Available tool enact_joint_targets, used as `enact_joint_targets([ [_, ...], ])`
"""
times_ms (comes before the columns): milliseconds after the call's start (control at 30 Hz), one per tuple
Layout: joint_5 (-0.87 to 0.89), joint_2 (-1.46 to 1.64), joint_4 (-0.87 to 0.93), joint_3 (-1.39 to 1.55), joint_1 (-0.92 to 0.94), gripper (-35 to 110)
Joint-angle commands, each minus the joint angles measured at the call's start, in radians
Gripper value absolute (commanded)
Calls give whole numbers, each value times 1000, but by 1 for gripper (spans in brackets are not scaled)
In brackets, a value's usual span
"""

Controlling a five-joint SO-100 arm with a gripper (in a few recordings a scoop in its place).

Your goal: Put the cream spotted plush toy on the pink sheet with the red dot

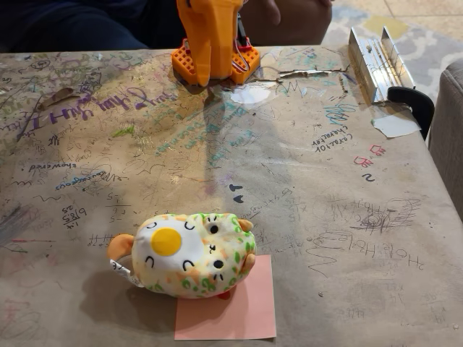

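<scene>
Fixed view: cream spotted plush toy point(189, 254) is being seen lying near the tabletop point(304, 181) front edge, a bit left of centre. Its right part is overlapping the top-left corner of the pink sheet point(235, 311); its left part is resting on bare tabletop. A bit of red is peeking out just under the plush's lower edge, on the sheet. Yellow yolk patch is facing up, w/ green & orange spots around it and small black face marks. One orange ear is sticking out at the left, another at upper right; a white tag is showing at lower left.

Orange arm base point(213, 43) is being seen at the tabletop's back edge, near centre, well apart from the plush. Claw state can't be told; nothing is being held near the toy.

A metal clamp piece point(377, 61) is sitting at the back-right corner, w/ a white paper scrap point(396, 125) just in front of it near the right edge. Tabletop is covered w/ scribbles & writing. A person's dark clothing point(72, 25) is showing behind the back edge.
</scene>
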Motion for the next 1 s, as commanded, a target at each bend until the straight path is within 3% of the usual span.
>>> enact_joint_targets([
  [0, -8, 86, 9, 44, -17, 0],
  [300, 28, 161, -77, 279, -15, 0],
  [967, 97, 161, -86, 284, 14, 0],
])
